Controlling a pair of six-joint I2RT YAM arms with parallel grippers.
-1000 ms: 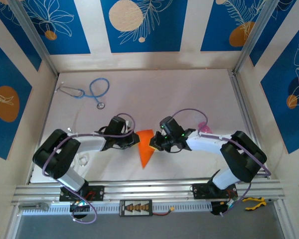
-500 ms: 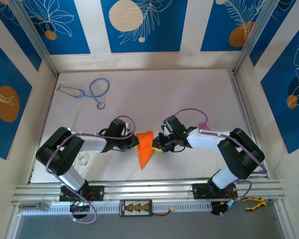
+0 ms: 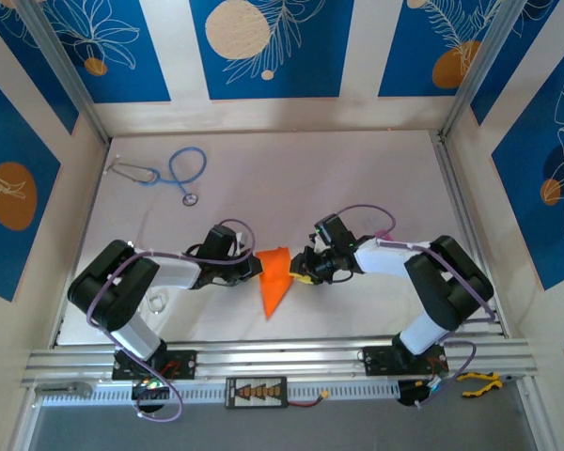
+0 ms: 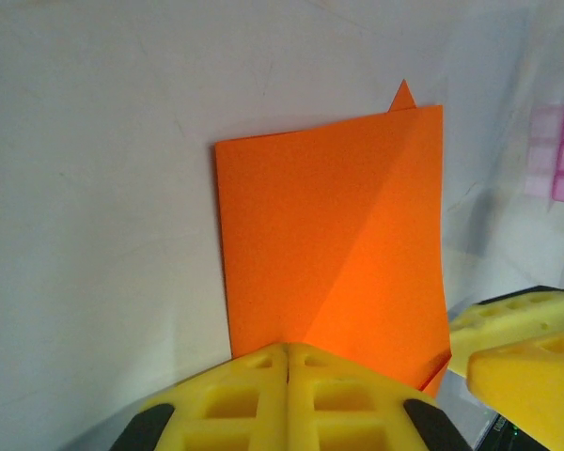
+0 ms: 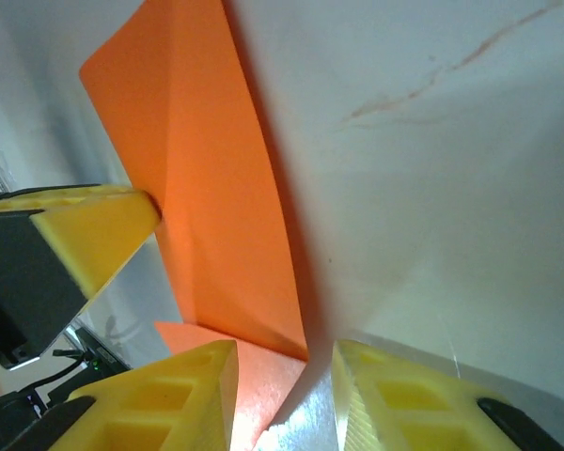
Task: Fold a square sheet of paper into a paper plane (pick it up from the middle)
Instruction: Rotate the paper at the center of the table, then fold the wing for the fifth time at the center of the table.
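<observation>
A thin, bright orange paper sheet, already folded into a narrow pointed dart (image 3: 274, 281), is lying on the white surface (image 3: 357, 169) between the two arms, near the front edge, its tip pointing toward the arm bases. In the left wrist view, a diagonal crease is running across the folded orange paper and one flap is lifting slightly off the surface.

The left fingers (image 4: 287, 371) are pressing fully together on the paper's near edge and pinning it. The right fingers (image 3: 302, 273) are standing partly open at the opposite edge; in the right wrist view the paper's corner is sitting in the gap between them without being clamped.

The paper is looking very light, floppy and easy to crumple or tear, and it is likely sliding readily on the smooth surface. A gentle pinch on a creased edge or along the middle fold seems the safest hold, since the layers are stiffer there.

Compared with a second ago, the right fingers are spreading apart after being nearly closed against the paper, and the right arm is sitting lower and more stretched out. The paper and the left arm are staying almost where they were.

A blue stethoscope (image 3: 169, 174) is lying far back on the left, and a small pink thing (image 3: 383, 235) is resting behind the right arm.
</observation>
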